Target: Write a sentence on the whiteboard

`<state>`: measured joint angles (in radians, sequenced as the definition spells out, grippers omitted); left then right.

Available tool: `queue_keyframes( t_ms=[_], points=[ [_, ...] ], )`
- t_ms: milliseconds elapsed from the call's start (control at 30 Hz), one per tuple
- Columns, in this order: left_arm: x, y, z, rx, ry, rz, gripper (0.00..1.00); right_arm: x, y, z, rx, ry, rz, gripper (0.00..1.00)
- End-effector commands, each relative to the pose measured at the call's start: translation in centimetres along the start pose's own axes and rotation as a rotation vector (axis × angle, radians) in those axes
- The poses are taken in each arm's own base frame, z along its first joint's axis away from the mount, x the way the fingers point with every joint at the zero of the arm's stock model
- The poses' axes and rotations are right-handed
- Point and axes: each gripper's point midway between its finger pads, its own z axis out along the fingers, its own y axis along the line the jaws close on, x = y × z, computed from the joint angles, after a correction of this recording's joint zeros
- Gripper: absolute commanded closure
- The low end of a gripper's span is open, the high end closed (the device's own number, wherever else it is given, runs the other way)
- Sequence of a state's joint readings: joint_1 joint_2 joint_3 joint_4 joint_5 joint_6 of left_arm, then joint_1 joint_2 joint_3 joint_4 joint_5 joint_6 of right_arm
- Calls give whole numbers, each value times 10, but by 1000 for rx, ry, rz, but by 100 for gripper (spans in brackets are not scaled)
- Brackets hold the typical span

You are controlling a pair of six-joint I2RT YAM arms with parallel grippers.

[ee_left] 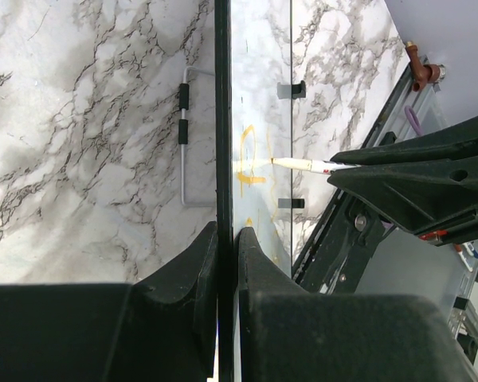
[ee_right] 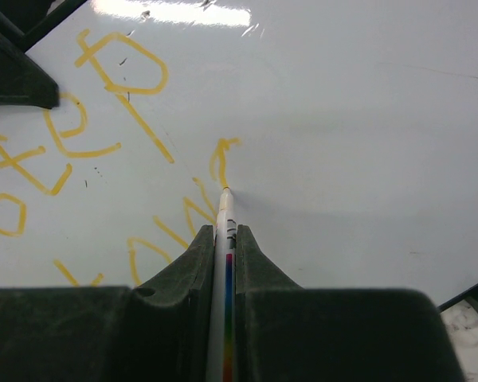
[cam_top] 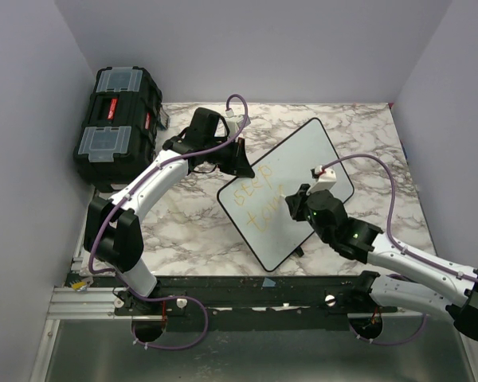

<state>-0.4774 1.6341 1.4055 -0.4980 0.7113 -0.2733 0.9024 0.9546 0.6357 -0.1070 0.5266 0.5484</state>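
The whiteboard (cam_top: 303, 171) stands tilted on the marble table, its black rim toward me. My left gripper (cam_top: 243, 167) is shut on the whiteboard's upper left edge; in the left wrist view the black rim (ee_left: 221, 119) runs between the shut fingers (ee_left: 223, 239). My right gripper (cam_top: 296, 203) is shut on a white marker (ee_right: 225, 239) with a rainbow stripe. Its tip touches the board at the end of a yellow stroke. The sentence (cam_top: 255, 208) shows as yellow-orange words in two lines, also in the right wrist view (ee_right: 103, 103). The marker shows in the left wrist view (ee_left: 303, 165).
A black toolbox (cam_top: 118, 123) with clear lid compartments stands at the back left by the wall. Grey walls close the table on three sides. The board's wire foot (ee_left: 183, 135) rests on the marble. A metal rail (cam_top: 88, 298) runs along the near edge.
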Motion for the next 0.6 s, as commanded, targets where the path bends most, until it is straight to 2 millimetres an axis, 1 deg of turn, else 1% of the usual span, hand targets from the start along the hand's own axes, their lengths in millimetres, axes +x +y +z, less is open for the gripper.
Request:
queue_keyframes(
  t_ms=[0, 133, 300, 567],
  points=[
    [-12, -4, -1, -23, -44, 140, 100, 34, -22, -3, 71, 95, -32, 99],
    [-11, -5, -2, -23, -45, 142, 100, 32, -30, -3, 118, 83, -28, 99],
    [-11, -6, -2, -23, -44, 142, 100, 18, -32, 0, 161, 45, -38, 99],
    [-10, -7, -2, -21, -41, 143, 100, -5, -15, 13, 145, -6, -53, 99]
  ],
)
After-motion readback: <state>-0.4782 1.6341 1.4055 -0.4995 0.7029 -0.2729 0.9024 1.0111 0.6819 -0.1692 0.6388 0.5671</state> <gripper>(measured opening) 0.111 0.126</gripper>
